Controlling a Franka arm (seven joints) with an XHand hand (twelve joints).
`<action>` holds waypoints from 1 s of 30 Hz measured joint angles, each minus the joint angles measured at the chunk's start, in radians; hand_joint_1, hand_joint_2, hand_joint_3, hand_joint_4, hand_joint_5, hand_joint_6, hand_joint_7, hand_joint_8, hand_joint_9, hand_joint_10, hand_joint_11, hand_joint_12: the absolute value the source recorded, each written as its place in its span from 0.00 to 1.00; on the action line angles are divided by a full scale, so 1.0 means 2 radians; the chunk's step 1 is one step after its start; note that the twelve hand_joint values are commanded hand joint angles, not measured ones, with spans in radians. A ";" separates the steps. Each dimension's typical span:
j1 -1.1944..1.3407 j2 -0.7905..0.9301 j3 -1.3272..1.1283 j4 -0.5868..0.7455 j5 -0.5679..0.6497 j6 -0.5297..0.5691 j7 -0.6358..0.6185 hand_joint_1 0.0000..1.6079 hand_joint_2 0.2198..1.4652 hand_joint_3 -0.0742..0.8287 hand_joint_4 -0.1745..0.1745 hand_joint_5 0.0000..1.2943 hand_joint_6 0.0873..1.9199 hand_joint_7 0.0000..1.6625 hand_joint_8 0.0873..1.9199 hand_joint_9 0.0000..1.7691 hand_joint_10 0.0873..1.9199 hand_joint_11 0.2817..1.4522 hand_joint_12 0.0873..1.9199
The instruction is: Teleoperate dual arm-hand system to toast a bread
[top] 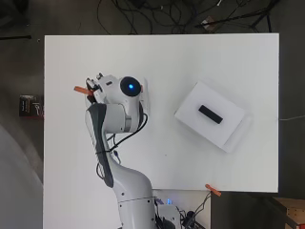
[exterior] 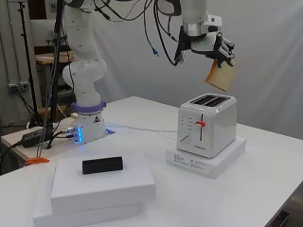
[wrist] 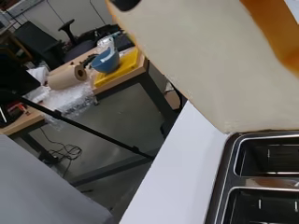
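Wrist view puts the slice of bread (wrist: 210,60) closest of all: a pale, fine-crumbed face with a golden-brown crust along one edge, hanging above the two steel-lined slots of the toaster (wrist: 261,182), which are open and seem to be empty, though only part of them shows. The step in hand, as I judge it, is lowering the bread into one slot. To do it well, the slice should first be turned so its broad face runs parallel to the slot's length and its lower edge sits level, then brought straight down over the slot's middle, letting go only once the lower edge is inside the steel walls.

From the side, the black and white robot hand (exterior: 215,47) has its fingers curled round the upper part of the slice of bread (exterior: 220,75), pinching it so that it hangs tilted, one corner lowest. It is above the white two-slot toaster (exterior: 207,125) and a little towards its far end, clear of the top, not touching. The toaster's red lever (exterior: 200,124) sits part-way up its front, not pressed down I think. The toaster stands on a flat white slab (exterior: 208,163) on the white table (exterior: 265,189).
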 joint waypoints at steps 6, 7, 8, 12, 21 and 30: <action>-0.005 0.012 0.010 0.005 -0.097 0.000 -0.076 0.55 0.86 0.08 0.82 0.48 0.77 0.66 0.16 0.75 0.00 0.45 0.00; -0.006 0.010 0.013 0.001 -0.116 0.011 -0.089 0.53 0.87 0.08 0.92 0.48 0.77 0.69 0.07 0.75 0.00 0.45 0.00; -0.007 0.007 0.016 -0.007 -0.130 0.026 -0.096 0.52 0.87 0.08 0.96 0.48 0.77 0.71 0.02 0.75 0.00 0.45 0.00; -0.010 0.000 0.021 -0.035 -0.148 0.084 -0.109 0.51 0.87 0.08 1.00 0.49 0.77 0.73 0.00 0.75 0.00 0.43 0.00; -0.012 -0.002 0.023 -0.038 -0.145 0.109 -0.114 0.52 0.86 0.08 1.00 0.51 0.75 0.72 0.00 0.72 0.00 0.39 0.00; -0.017 -0.015 0.018 -0.049 -0.111 0.133 -0.109 0.75 0.80 0.08 0.00 0.46 0.72 0.60 0.53 0.76 0.00 0.43 0.00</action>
